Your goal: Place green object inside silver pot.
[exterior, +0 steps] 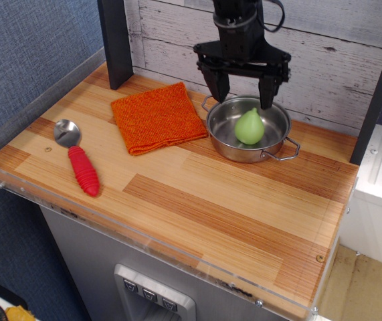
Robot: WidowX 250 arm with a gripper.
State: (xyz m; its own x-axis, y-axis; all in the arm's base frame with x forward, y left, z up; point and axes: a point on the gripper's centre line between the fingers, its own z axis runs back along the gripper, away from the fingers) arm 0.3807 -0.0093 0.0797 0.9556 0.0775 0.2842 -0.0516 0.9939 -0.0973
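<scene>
With my jaws spread apart and empty above, the green object (249,126) sits below in the silver pot (225,143); descending could topple it.

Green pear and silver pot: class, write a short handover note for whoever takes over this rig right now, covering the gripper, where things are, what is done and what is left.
Gripper: open, empty, hanging above the pot's back rim, clear of the pear.
Green pear: upright inside the silver pot, released.
Pot: on the wooden table by the back wall, just right of the orange cloth.
Red-handled spoon: at the left of the table, not involved.
Done: the pear is in the pot.
Left: probably only moving the arm away; nothing else appears to need placing.
</scene>
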